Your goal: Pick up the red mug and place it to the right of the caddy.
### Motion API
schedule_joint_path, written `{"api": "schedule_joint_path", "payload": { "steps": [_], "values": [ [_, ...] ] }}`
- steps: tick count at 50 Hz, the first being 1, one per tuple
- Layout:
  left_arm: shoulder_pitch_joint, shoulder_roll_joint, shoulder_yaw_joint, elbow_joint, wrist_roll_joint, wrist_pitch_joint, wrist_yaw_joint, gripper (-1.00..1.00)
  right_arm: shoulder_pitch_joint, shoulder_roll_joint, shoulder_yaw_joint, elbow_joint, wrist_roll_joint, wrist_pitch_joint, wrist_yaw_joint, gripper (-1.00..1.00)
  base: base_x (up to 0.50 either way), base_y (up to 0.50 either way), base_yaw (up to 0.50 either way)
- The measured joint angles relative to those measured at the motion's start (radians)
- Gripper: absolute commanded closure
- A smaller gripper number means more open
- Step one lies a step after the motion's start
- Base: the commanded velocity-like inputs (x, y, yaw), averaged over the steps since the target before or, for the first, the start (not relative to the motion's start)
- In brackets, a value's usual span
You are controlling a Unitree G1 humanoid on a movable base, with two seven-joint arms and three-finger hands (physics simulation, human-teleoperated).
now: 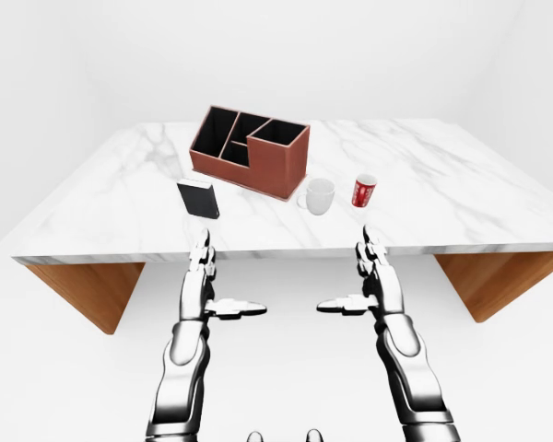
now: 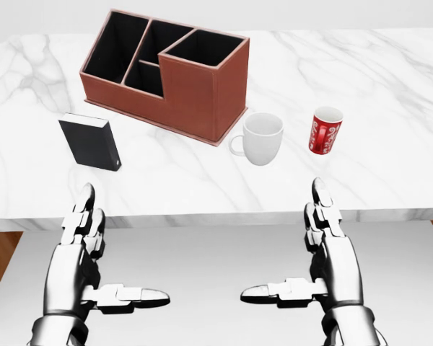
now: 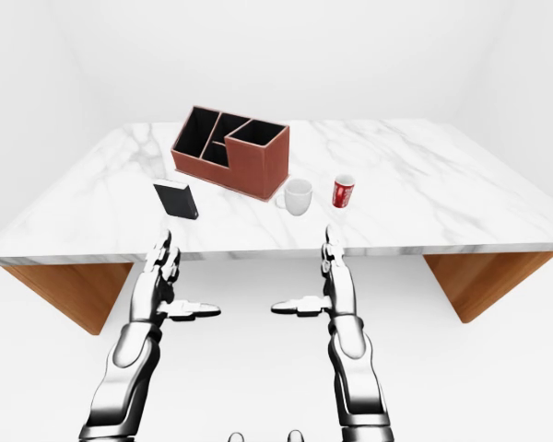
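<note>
The red mug (image 2: 325, 130) with white patterning stands upright on the marble table (image 2: 390, 86), right of a white mug (image 2: 262, 138). The brown caddy (image 2: 166, 68) with black compartments sits at the upper left of both mugs. Both hands hang below the table's near edge, over the floor, touching nothing. My left hand (image 2: 123, 245) is open, fingers pointing up and thumb pointing right. My right hand (image 2: 285, 241) mirrors it, open, almost directly below the red mug in the head view.
A small black box (image 2: 92, 142) stands on the table below the caddy's left end. The white mug sits close to the caddy's right corner. Wooden table supports (image 1: 92, 290) show under both ends. White floor lies beneath the hands.
</note>
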Motion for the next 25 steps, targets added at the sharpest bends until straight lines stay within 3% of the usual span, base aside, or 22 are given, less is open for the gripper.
{"api": "schedule_joint_path", "payload": {
  "steps": [13,20,25],
  "values": [
    [0.06,0.006,0.013,-0.155,0.004,0.068,-0.037,-1.0,0.04,-0.01,-0.026,-0.113,0.011,0.04,0.034,-1.0,0.0,0.0,0.0],
    [0.098,0.006,0.014,-0.26,0.009,0.068,-0.052,-1.0,0.064,-0.012,-0.041,-0.19,0.013,0.073,0.048,-1.0,0.0,0.0,0.0],
    [0.124,0.005,0.015,-0.334,0.013,0.068,-0.062,-1.0,0.079,-0.012,-0.05,-0.241,0.013,0.076,0.057,-1.0,0.0,0.0,0.0]
  ]
}}
